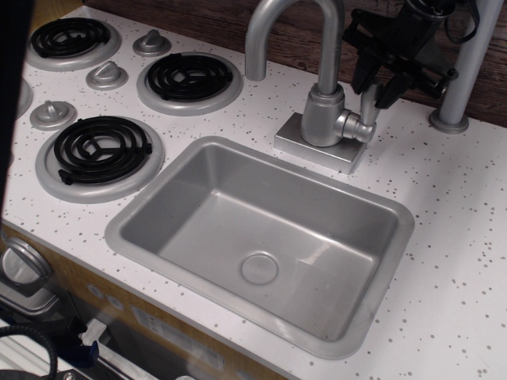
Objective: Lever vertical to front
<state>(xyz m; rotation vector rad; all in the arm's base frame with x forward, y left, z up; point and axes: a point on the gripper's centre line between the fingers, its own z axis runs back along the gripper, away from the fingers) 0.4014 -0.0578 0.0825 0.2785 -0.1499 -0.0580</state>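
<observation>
Lever [368, 101] stood upright beside faucet body [323, 117]; black gripper [374, 89] fingers straddled it, contact unclear; needed firm pinch, then forward arc

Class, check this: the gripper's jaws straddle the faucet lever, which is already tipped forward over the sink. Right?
Not quite. In the observation.image view the gripper does have its jaws either side of the lever, but the lever stands upright, not tipped forward.

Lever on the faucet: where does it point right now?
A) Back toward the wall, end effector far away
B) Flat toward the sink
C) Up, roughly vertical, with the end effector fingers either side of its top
C: the lever stands upright from its stub, and the black end effector brackets its upper part.
</observation>
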